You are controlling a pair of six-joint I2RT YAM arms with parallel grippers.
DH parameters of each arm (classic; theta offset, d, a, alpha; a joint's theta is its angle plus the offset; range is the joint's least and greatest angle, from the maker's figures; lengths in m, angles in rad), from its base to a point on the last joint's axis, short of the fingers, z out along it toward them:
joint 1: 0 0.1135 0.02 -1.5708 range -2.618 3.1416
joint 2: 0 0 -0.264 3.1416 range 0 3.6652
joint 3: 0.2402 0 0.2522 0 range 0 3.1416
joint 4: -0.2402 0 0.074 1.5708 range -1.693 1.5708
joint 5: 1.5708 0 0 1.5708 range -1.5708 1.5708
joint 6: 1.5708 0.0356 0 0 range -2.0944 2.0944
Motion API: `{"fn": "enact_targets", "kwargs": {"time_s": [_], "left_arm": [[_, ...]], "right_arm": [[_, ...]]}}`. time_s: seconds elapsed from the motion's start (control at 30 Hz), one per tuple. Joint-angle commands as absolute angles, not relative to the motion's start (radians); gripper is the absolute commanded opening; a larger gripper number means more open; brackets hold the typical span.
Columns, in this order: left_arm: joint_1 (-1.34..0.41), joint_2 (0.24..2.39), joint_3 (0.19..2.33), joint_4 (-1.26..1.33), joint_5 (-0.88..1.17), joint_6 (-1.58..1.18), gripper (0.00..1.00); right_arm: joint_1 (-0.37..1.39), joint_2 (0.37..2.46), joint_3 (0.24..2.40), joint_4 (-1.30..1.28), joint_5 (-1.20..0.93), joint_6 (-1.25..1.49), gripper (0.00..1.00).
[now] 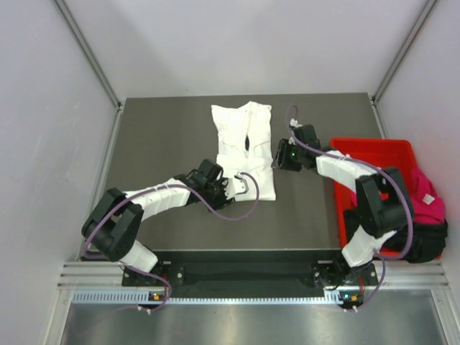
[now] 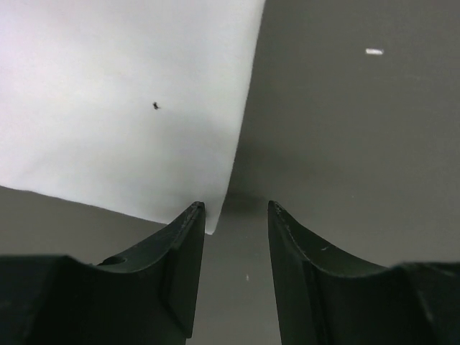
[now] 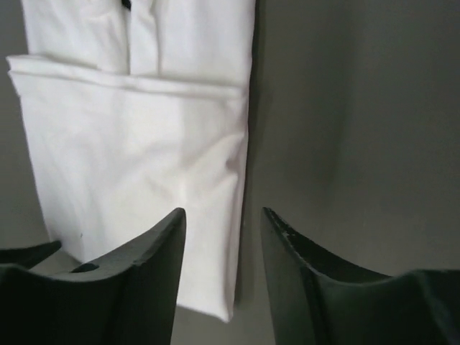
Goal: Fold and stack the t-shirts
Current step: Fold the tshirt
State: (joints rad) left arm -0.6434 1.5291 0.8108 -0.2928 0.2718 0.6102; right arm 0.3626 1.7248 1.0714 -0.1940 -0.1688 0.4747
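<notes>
The white shirt [image 1: 243,154] lies folded on the dark table [image 1: 165,144] (its black mark [image 1: 247,142] is too small to read). The left gripper [image 2: 236,208] and right gripper [image 3: 221,213] both have fingers spread, holding nothing, beside its edge.

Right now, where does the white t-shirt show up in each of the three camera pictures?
Top external: the white t-shirt lies on the middle of the table, towards the far edge.
Left wrist: the shirt fills the upper left.
Right wrist: the shirt, folded, takes the left and centre.
Shared landmark: dark table bordering the shirt's straight edge.
</notes>
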Motion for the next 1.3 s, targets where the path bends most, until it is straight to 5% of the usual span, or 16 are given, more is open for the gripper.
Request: {"fn": "enact_targets", "kwargs": {"time_s": [0.0,0.43,0.67,0.9,1.27], "left_arm": [[-0.647,1.506,0.773,-0.275,0.267,0.663,0.45],[-0.649,1.516,0.721,-0.158,0.199,0.646,0.34],[-0.647,1.543,0.732,-0.127,0.137,0.614,0.00],[-0.646,1.331,0.715,-0.239,0.117,0.589,0.00],[-0.658,1.114,0.776,-0.765,0.316,0.569,0.00]], "right_arm": [[0.390,1.583,0.931,-0.206,-0.163,0.512,0.48],[0.529,1.534,0.709,-0.092,-0.144,0.652,0.52],[0.528,1.568,0.701,-0.052,-0.120,0.664,0.05],[0.558,1.429,0.672,-0.136,-0.112,0.663,0.00],[0.876,1.094,0.537,-0.437,-0.066,0.872,0.00]]}}
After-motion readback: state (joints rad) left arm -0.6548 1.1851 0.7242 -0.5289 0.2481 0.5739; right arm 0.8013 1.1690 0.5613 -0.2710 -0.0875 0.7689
